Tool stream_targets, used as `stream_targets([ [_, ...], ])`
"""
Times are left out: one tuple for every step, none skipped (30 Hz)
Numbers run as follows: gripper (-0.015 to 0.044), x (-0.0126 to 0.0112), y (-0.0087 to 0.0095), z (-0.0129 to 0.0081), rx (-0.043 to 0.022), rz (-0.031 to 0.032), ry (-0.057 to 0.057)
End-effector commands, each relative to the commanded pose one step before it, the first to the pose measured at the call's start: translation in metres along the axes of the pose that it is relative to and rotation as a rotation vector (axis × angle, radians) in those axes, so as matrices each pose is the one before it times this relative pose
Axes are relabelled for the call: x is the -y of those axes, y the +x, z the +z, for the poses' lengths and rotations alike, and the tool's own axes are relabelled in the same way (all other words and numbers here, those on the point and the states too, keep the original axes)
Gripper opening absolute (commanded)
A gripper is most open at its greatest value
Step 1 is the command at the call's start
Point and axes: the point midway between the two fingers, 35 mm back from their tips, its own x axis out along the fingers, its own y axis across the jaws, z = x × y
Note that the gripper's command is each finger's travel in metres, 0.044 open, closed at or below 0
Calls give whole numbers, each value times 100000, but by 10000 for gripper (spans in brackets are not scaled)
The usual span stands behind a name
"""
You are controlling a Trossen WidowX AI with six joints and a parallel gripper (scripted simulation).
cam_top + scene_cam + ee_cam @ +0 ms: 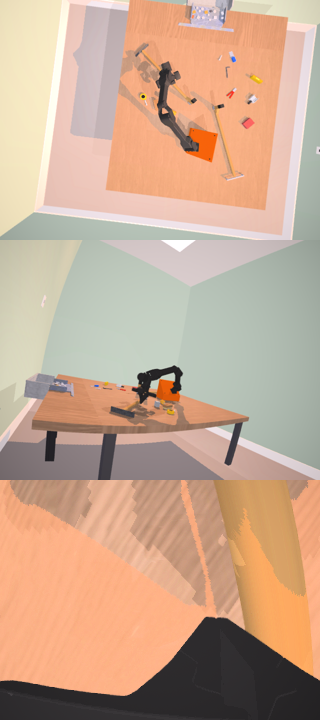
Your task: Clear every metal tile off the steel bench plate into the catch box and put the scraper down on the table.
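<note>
While the gripper [165, 67] hangs fully closed on nothing beside the scraper [165, 74] near the table's left edge, descending risks jabbing its handle.

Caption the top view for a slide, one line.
Arm poised over one scraper's handle, tool shut and empty; a second scraper lies beside the orange base.

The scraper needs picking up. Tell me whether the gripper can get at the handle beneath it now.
Probably not as it stands. The gripper is shut, and the handle lies beside its tips, not between them. Nothing covers the handle, so opening and shifting across should do.
</note>
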Motion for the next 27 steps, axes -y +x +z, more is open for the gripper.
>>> stream_targets([
  [0, 576, 19, 306, 430, -215, -532],
  [0, 94, 8, 30, -1, -5, -3],
  [0, 94, 8, 29, -1, -5, -3],
  [0, 94, 8, 29, 0, -4, -3],
  [0, 94, 7, 29, 0, -4, -3],
  [0, 95, 7, 28, 0, -4, -2],
  [0, 95, 7, 28, 0, -4, -2],
  [0, 95, 7, 28, 0, -4, -2],
  [0, 95, 7, 27, 0, -4, -2],
  [0, 95, 7, 27, 0, -4, -2],
  [0, 95, 7, 27, 1, -4, -2],
  [0, 95, 7, 26, 1, -4, -2],
  [0, 95, 7, 26, 1, -3, -2],
  [0, 96, 7, 26, 1, -3, -2],
  [0, 96, 7, 25, 1, -3, -2],
  [0, 96, 7, 25, 1, -3, -2],
  [0, 96, 7, 24, 2, -3, -2],
  [0, 96, 6, 24, 2, -3, -2],
  [0, 96, 6, 24, 2, -3, -2],
  [0, 96, 6, 23, 2, -3, -2],
  [0, 96, 6, 23, 2, -3, -1],
  [0, 96, 6, 23, 2, -3, -1],
  [0, 97, 6, 22, 3, -2, -1],
  [0, 97, 6, 22, 3, -2, -1],
  [0, 97, 6, 22, 3, -2, -1],
  [0, 97, 6, 21, 3, -2, -1],
  [0, 97, 6, 21, 3, -2, -1],
])
